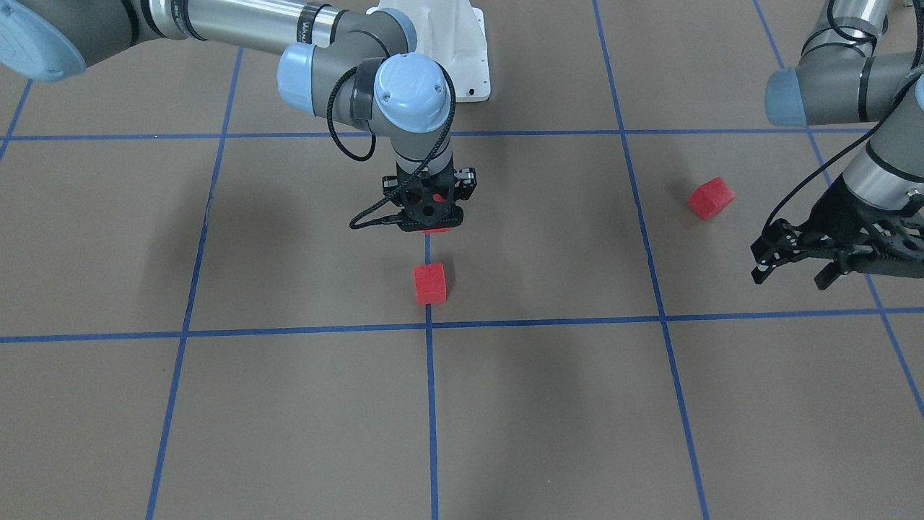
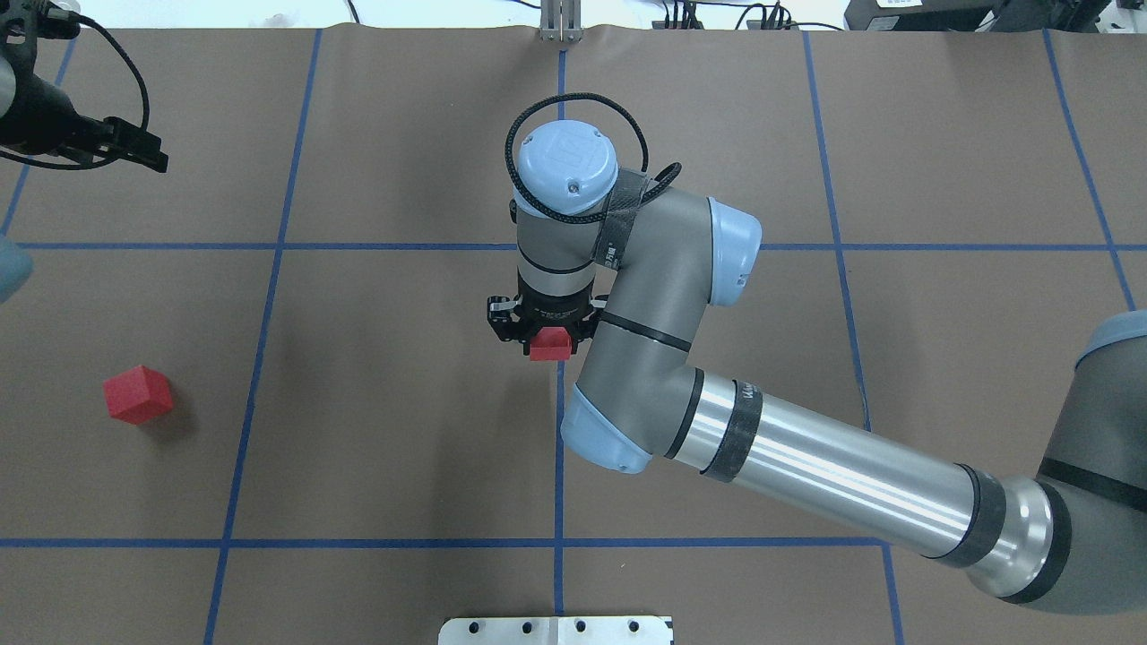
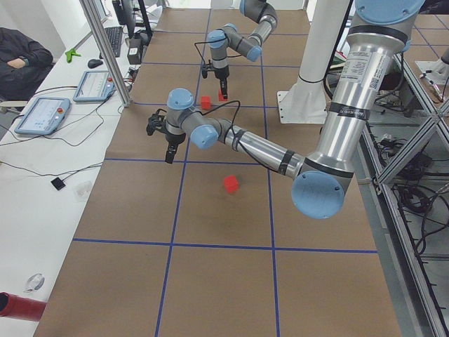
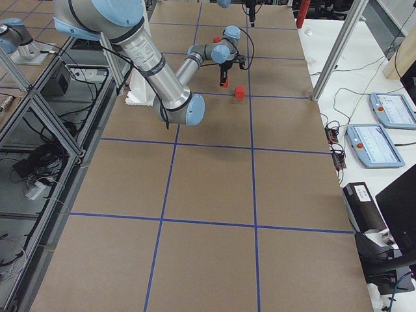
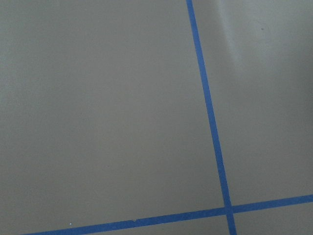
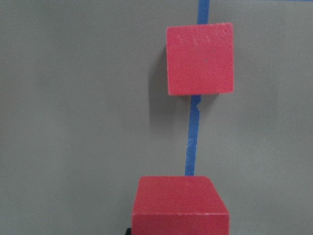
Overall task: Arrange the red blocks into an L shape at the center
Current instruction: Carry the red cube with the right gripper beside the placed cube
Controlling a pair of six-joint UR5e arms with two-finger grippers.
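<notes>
**Surface and room.** Brown paper sheet (image 1: 548, 404) covers the table, ruled into big squares by blue tape (image 1: 180, 336). White base plate (image 2: 556, 630) sits at the robot's edge. The side views show a white bench (image 3: 63, 161) with two touch-screen pendants (image 3: 42, 114), loose cables and aluminium posts (image 3: 105, 49). A person in dark clothes (image 3: 21, 60) sits with arms folded, partly cut off by the frame.

**Writing.** There is a band of lettering on the right forearm (image 2: 744, 394), too small to read. A raised mark on the blue joint cap (image 2: 569, 154) is not legible.

**Blocks and tools.**
- Right gripper (image 2: 549, 339) points straight down over the middle tape line, clenched on the held red block (image 6: 180, 205). That block is clear of the paper.
- Second red block (image 1: 430, 283) rests on the same line, apart from the held one. It is just short of the centre crossing (image 1: 429, 324), on the robot's side.
- Third red block (image 1: 711, 197) lies askew, well apart on the robot's left.
- Left gripper (image 1: 794, 269) hangs above the paper on that side, apart from the third block. Its fingers are spread with nothing between them.

**Hidden or cut off.**
- The overhead view hides the second block and the crossing behind the right wrist.
- The right wrist view cuts off the held block's lower edge.
- The left wrist view shows only paper and tape.
</notes>
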